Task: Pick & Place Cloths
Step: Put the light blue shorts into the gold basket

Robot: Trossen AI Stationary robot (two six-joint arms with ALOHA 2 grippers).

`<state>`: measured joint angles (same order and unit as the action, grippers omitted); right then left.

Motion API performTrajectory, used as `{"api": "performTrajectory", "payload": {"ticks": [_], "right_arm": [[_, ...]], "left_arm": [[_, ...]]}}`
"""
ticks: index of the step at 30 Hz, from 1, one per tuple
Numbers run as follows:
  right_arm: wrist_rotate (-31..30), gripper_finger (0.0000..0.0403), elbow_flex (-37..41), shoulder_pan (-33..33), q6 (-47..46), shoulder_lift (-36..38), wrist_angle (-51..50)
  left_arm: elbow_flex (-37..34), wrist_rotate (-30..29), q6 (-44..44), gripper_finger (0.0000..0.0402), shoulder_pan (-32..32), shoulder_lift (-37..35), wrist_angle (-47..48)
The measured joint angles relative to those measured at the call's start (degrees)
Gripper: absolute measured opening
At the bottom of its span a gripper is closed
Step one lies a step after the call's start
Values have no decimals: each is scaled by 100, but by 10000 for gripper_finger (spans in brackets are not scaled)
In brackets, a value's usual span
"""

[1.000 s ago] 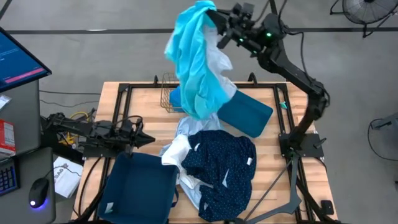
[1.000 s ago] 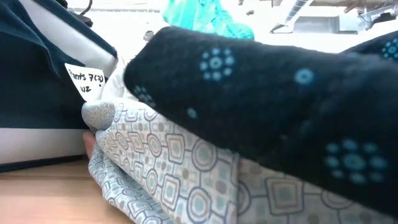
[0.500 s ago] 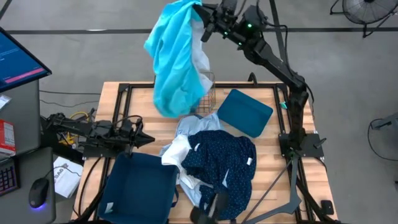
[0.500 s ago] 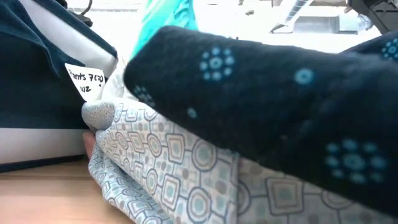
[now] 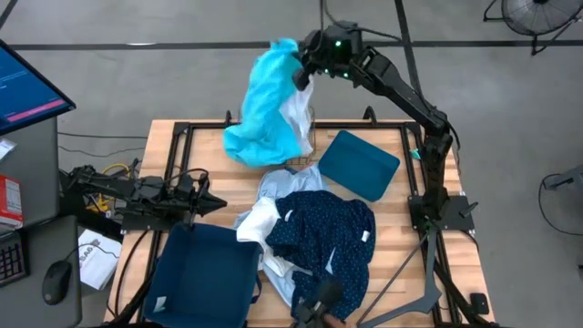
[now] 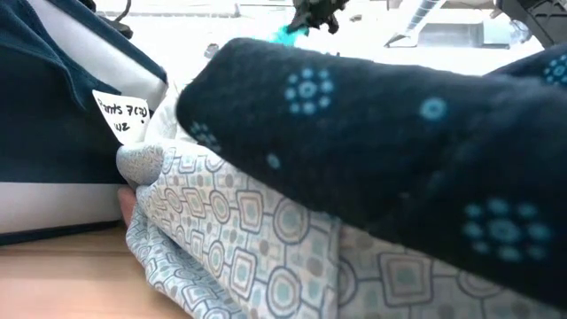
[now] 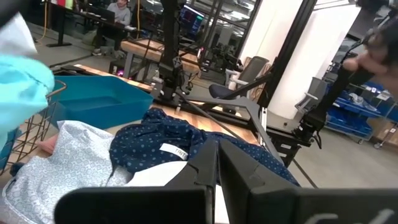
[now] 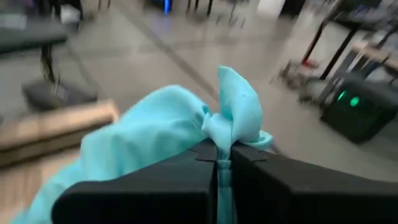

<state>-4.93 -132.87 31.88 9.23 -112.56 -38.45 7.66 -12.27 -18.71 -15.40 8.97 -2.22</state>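
Wooden table (image 5: 214,169), two teal bins (image 5: 360,164), right tool (image 5: 301,71) pinching one turquoise cloth (image 5: 264,114), left tool (image 5: 219,204) pressed together.

Both arms matte black, built of boxy jointed segments. Right arm (image 5: 401,87): green indicator light lit near wrist, thin black cable trailing off it. Left arm (image 5: 146,196): dark cables looped beside it. Each hand's fingers (image 7: 186,180) black, tapering to a narrow tip.

Low view: dotted cloth (image 6: 372,151) crosses the upper right, hiding the table beyond.
Basket (image 5: 305,137): mostly hidden under turquoise cloth (image 5: 264,105).
Right wrist: background blurred.
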Motion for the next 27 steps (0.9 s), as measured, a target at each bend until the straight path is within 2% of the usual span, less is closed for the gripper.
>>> {"api": "performTrajectory", "payload": {"ticks": [6,13,18,27], "right_arm": [[27,1,-1,-338,114,-371,-943],[93,1,-1,-737,295,-1104,-1105],[590,3,-6,-749,226,-1600,-1331],[624,6,-1,-631,58,-2349,-2148]], "left_arm": [[2,-22,-1,1,-1,0,-25],[4,-20,-39,1,0,0,-42],[4,-18,-109,1,-1,0,-42],[4,-16,-128,1,0,0,-41]]}}
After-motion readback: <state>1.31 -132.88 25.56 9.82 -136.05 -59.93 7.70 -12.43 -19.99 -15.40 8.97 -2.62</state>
